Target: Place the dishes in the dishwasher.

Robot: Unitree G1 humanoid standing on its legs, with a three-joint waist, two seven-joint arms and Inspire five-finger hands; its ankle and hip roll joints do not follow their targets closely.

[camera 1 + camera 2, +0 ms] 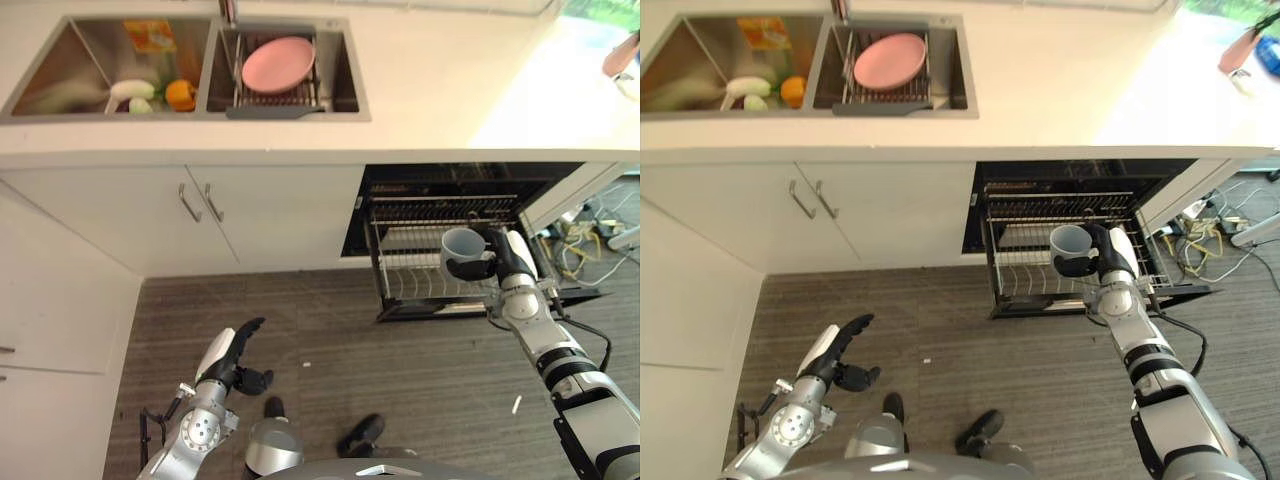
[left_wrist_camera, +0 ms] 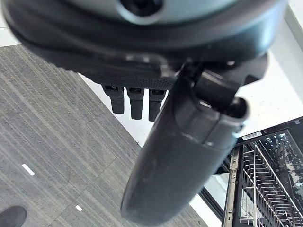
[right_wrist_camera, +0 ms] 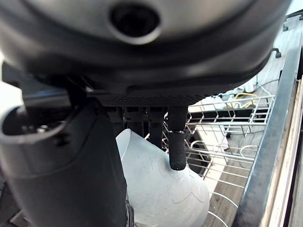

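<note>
A pale grey-blue mug (image 1: 460, 247) hangs over the pulled-out dishwasher rack (image 1: 420, 280), and my right hand (image 1: 490, 262) is shut on it. Up close the mug (image 3: 161, 189) lies under that hand's curled fingers (image 3: 176, 146), above the wire tines. A pink plate (image 1: 277, 63) lies on a drying rack in the right sink basin (image 1: 340, 70). My left hand (image 1: 235, 355) hangs low over the floor near the cabinets, fingers relaxed and holding nothing, and its thumb (image 2: 184, 156) stands out straight.
The left sink basin (image 1: 60, 70) holds an orange bell pepper, vegetables and a packet. White cabinet doors (image 1: 200, 210) with metal handles stand left of the open dishwasher. Cables lie on the floor at the far right. Small scraps dot the grey wood floor (image 1: 330, 340).
</note>
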